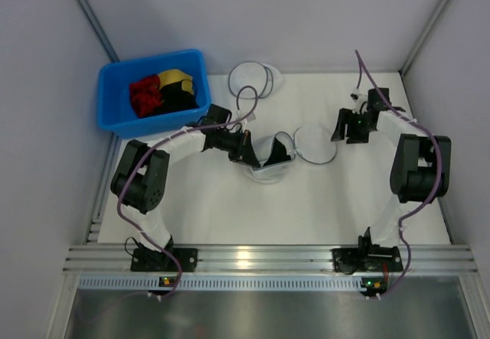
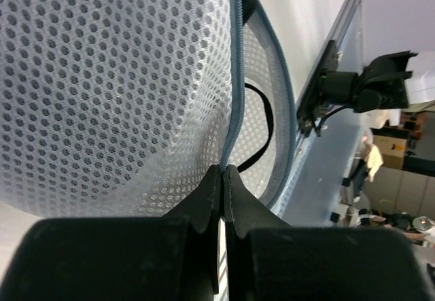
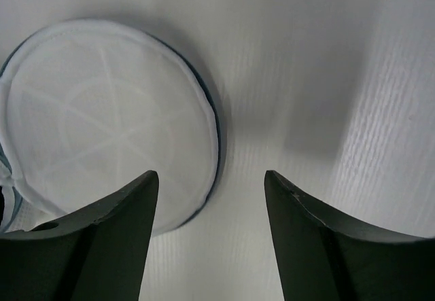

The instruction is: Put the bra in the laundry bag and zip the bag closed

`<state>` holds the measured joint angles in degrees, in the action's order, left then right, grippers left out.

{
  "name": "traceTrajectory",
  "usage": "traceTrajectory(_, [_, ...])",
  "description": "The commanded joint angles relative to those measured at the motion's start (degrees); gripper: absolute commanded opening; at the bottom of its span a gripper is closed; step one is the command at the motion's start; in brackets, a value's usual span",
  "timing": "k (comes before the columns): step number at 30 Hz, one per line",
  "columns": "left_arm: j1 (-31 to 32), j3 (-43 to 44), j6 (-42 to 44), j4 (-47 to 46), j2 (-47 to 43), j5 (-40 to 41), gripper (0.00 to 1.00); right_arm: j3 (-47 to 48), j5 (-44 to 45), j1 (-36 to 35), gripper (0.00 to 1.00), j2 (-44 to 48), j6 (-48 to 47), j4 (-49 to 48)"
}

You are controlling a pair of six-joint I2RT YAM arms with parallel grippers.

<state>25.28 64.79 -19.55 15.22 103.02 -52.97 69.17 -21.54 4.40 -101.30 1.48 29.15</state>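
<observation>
Jaws on the left arm (image 1: 191,136) are pressed together on the zip-edged rim of the round, see-through white mesh laundry bag (image 2: 102,90), holding one half raised at frame centre. The right arm (image 1: 406,144) bends inward, its jaws spread and empty over the white worktop (image 1: 230,209), just beside the bag's flat half. A strap of the small black fabric bra (image 2: 270,121) shows inside the bag, so loading looks done. The halves stand apart, and zipping is left.
</observation>
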Motion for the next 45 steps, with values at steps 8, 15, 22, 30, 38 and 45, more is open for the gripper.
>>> traceTrajectory(8, [-0.3, 5.3, 13.3, 9.6, 2.7, 5.0, 0.00, 3.2, 3.5, -4.0, 0.55, -8.1, 0.5, -4.3])
traceTrajectory(15, [-0.3, 8.9, 16.9, 10.4, 1.0, 10.9, 0.02, -0.6, 1.6, -4.0, 0.13, -5.2, -0.2, -4.4])
traceTrajectory(22, [-0.3, 11.8, 21.7, 10.4, -4.3, 21.8, 0.51, -0.2, -3.2, -4.0, 0.00, 7.1, 1.6, 1.6])
traceTrajectory(30, [4.6, 18.0, 31.9, 9.7, -13.9, 33.1, 0.66, -2.8, -14.7, -5.8, 0.00, 16.6, 9.1, 5.2])
traceTrajectory(38, [24.8, 22.6, 30.0, 9.2, -11.3, 44.3, 0.73, -6.3, -21.2, -7.2, 0.00, 17.4, 23.6, -0.9])
traceTrajectory(45, [36.1, 23.3, 26.6, 5.9, -5.5, 58.0, 0.76, -7.7, -22.1, -7.5, 0.00, 18.4, 30.8, -3.6])
